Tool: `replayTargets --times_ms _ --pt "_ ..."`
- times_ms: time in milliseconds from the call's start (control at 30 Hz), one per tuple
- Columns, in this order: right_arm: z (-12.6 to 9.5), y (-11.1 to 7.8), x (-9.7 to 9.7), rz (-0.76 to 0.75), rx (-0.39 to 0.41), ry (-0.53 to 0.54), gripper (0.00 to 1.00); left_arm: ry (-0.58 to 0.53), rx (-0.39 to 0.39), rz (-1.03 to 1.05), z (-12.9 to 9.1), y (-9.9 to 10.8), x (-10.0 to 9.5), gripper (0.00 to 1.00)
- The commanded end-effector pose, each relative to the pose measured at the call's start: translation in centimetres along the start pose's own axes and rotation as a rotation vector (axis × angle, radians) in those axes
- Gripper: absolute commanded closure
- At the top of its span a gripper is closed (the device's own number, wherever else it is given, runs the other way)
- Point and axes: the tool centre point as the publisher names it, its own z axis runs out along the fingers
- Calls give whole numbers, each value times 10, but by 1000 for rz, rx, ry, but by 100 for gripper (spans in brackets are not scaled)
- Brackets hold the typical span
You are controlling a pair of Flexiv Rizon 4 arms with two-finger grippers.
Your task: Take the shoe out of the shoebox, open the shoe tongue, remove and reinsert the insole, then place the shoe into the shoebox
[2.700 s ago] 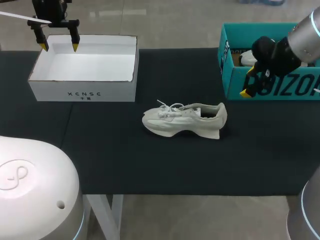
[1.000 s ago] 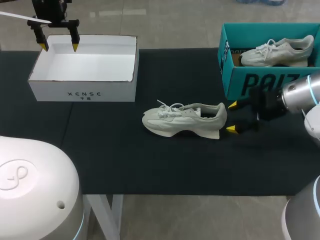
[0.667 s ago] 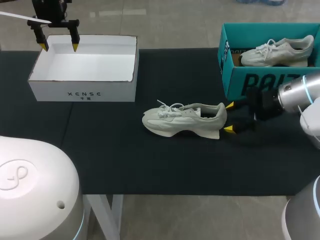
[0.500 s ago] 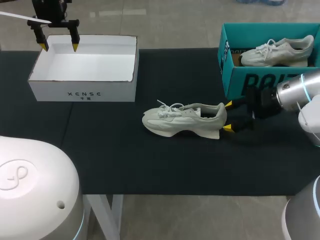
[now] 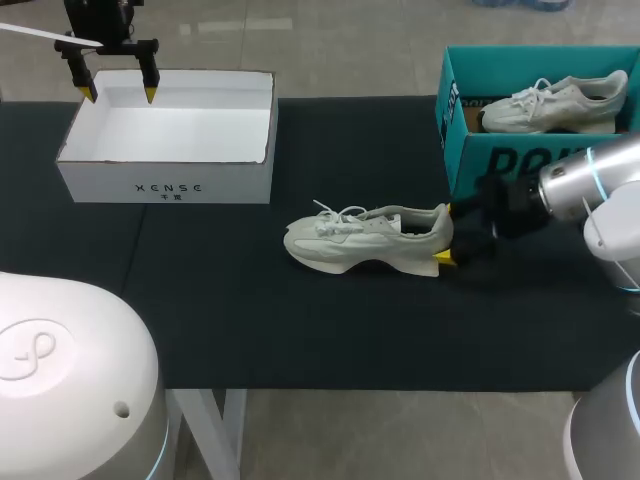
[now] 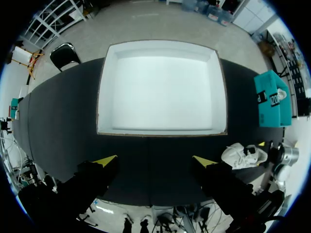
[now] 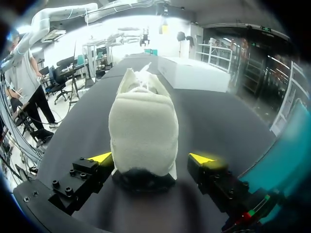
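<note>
1. The shoe (image 5: 368,240) stands on its sole near the middle of the black mat (image 5: 300,330), toe pointing left and heel right. It sits outside both boxes, with its laces loose on top.
2. The right gripper (image 5: 446,234) comes in low from the right, with its fingers spread and released. In the right wrist view the heel sits between the two yellow tips (image 7: 151,158). There is a small gap on at least one side, so it has no grip on the shoe.
3. The left gripper (image 5: 119,95) hangs above the far-left corner of the white shoebox (image 5: 165,188), well apart from the shoe. Its fingers are spread wide and hold nothing (both tips show plainly in the left wrist view (image 6: 154,160)).
4. The white shoebox stands at the far left of the mat with its top open. Its white floor shows, and its near wall faces the shoe.
5. The teal shoebox (image 5: 470,160) stands at the far right, and its left wall is just beyond the right gripper. A second shoe (image 5: 555,103) lies inside it.
6. Bare mat runs between the white shoebox and the shoe, and from the shoe to the near edge of the table.
</note>
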Motion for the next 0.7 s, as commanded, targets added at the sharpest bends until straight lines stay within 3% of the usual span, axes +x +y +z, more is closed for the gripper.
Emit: replayTargets --times_ms 33,400,433,467,533,700 --pt "11 1 -2 -4 -3 3 0 0 0 0 0 0 0 0" --pt "24 -1 -9 3 3 34 0 0 0 0 0 0 0 0" --pt "25 -2 -9 8 8 39 16 0 0 0 0 0 0 0" --pt "25 -3 -9 11 5 39 53 0 0 0 0 0 0 0" --pt "26 -4 -7 16 7 45 100 0 0 0 0 0 0 0" --pt "26 -2 -4 23 5 75 100 0 0 0 0 0 0 0"
